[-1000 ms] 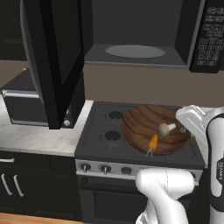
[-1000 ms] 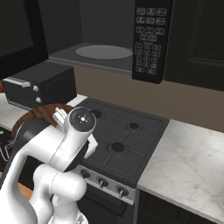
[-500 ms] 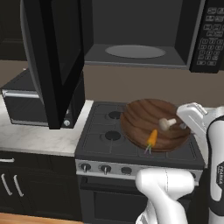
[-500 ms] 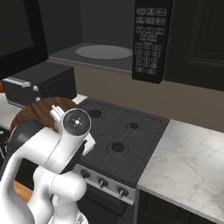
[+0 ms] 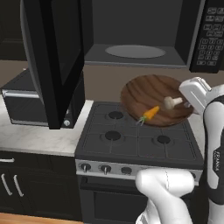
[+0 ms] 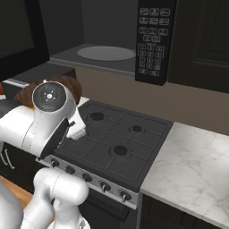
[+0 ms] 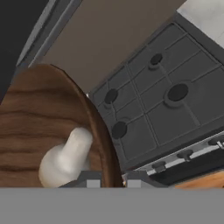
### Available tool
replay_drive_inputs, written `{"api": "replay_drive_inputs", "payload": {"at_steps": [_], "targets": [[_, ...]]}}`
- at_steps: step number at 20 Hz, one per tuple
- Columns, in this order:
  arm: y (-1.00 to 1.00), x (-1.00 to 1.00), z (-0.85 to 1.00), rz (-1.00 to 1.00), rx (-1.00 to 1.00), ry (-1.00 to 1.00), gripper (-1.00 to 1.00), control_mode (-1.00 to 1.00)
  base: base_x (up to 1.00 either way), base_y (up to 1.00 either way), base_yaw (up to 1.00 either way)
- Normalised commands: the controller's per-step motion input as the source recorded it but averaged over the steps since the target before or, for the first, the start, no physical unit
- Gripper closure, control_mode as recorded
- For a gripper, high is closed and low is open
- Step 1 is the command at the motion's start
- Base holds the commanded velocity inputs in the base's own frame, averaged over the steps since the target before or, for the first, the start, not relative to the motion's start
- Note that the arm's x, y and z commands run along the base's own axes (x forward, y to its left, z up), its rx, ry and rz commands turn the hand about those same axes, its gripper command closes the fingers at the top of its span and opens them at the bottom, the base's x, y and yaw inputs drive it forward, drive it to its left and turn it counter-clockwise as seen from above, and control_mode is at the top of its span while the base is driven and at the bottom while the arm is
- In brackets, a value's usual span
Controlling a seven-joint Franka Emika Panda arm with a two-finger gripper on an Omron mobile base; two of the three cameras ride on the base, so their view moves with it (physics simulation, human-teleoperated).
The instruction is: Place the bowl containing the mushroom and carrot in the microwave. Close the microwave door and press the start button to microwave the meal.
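The brown wooden bowl (image 5: 148,94) hangs in the air above the stove's back right burner, tilted towards the base, just below the microwave (image 5: 135,51) opening. The mushroom (image 5: 171,103) and the carrot (image 5: 150,113) lie inside it. My gripper (image 5: 189,103) is shut on the bowl's right rim. In the hand view the fingertips (image 7: 94,181) clamp the rim of the bowl (image 7: 39,118) with the mushroom (image 7: 65,155) close by. The microwave door (image 5: 52,57) stands swung open to the left. The bowl (image 6: 71,87) peeks out behind my arm.
A black stove (image 5: 140,140) with knobs lies under the bowl. A toaster oven (image 5: 26,105) sits on the left counter beneath the open door. The keypad (image 6: 152,40) is right of the turntable (image 6: 105,53). A marble counter (image 6: 192,170) runs right of the stove.
The gripper has lifted the bowl higher above the stove, up towards the microwave opening, and tilted it more. Mushroom and carrot stayed inside.
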Motion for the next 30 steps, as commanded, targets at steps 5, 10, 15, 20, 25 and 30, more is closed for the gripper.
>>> {"api": "replay_drive_inputs", "payload": {"at_steps": [5, 10, 15, 20, 25, 30], "targets": [[0.11, 0.0, 0.76, -0.24, -0.04, -0.02, 1.0, -1.0, 0.0, 0.0, 0.0], [0.02, 0.0, 0.58, -0.19, 0.0, -0.11, 1.0, -1.0, 0.0, 0.0, 0.0], [0.0, 0.03, 0.39, -0.21, 0.08, -0.13, 1.0, -1.0, 0.0, 0.0, 0.0], [0.0, 0.19, 0.15, -0.21, 0.15, -0.1, 1.0, -1.0, 0.0, 0.0, 0.0], [0.0, 0.37, 0.0, -0.14, 0.17, -0.05, 1.0, -1.0, 0.0, 0.0, 0.0], [0.0, 0.52, 0.0, -0.06, 0.17, 0.0, 1.0, -1.0, 0.0, 0.0, 0.0]]}}
